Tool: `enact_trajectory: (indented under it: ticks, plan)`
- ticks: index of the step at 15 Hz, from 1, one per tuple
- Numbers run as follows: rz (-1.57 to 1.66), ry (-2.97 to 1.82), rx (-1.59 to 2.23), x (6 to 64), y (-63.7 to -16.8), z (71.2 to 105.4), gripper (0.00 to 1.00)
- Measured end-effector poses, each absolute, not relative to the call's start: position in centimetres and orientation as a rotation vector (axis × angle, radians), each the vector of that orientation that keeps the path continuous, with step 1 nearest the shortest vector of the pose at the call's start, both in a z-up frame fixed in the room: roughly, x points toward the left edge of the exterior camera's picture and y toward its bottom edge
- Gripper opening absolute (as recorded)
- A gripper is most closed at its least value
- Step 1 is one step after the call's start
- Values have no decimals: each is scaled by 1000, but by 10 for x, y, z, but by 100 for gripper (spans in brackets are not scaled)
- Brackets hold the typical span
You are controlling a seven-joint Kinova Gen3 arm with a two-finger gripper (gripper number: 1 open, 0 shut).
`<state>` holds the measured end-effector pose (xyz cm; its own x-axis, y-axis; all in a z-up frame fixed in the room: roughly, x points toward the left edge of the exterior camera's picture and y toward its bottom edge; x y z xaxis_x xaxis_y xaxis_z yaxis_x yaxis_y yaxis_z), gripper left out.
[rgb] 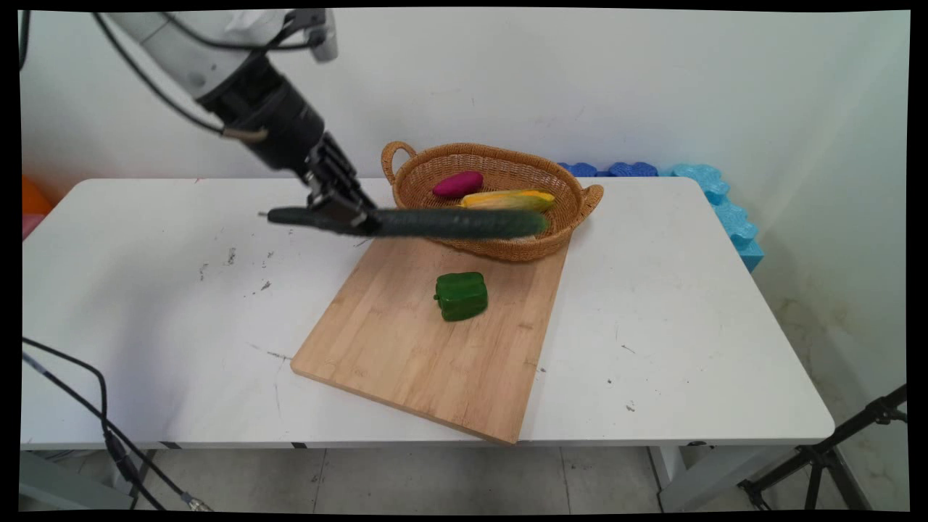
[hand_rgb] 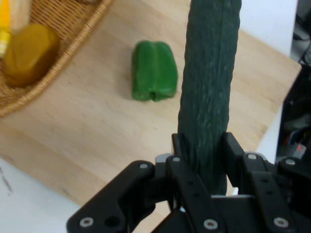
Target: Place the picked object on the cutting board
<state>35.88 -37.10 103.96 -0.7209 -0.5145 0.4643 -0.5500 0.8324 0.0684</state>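
Dark green, long and stiff-looking, the cucumber hangs level above the wooden cutting board's far edge, pinched near its left end by the black two-finger gripper, likely tail-heavy and prone to swivelling, just before the woven wicker basket.

White table with cutting board and wicker basket.

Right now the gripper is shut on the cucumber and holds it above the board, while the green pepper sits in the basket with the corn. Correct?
Not quite. The green pepper lies on the cutting board, not in the basket; the main view shows it. The gripper is shut on the cucumber, and the corn is in the basket.
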Motion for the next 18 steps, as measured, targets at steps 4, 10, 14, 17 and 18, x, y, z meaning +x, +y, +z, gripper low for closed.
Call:
enact_trajectory:
  ticks: [4, 10, 14, 17, 18]
  plan:
    - [90, -2575, 720, 367, -355, 1017, 0]
    - [81, -2608, 676, 373, -342, 977, 0]
    - [68, -2614, 664, 372, -338, 951, 0]
    - [67, -2620, 645, 370, -337, 932, 0]
    - [65, -2623, 636, 369, -337, 925, 0]
